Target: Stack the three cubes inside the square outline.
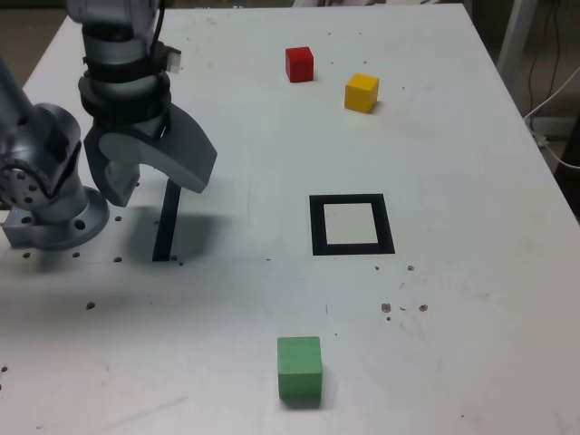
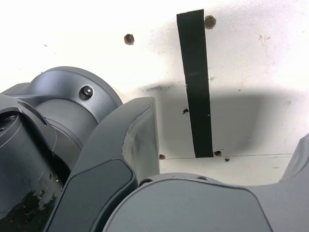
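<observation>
Green cube (image 1: 299, 368) sits nearest the exterior camera on the white worktop (image 1: 471, 299), alone and well apart from everything else. Small dark specks and screw holes dot the surface around it. Farther back lies the square outline (image 1: 352, 224), a thick black frame with a pale centre holding nothing. At the exterior view's left, the grey arm's end effector (image 1: 152, 188) hangs over a narrow black strip (image 1: 165, 227), its jaws spread wide and holding nothing; the wrist view shows that strip (image 2: 195, 87) between them. Farthest away, the yellow cube (image 1: 362, 92) and red cube (image 1: 299, 64) stand near each other, not touching. Beyond the worktop's edge at the exterior view's right, cables (image 1: 553, 100) hang.
</observation>
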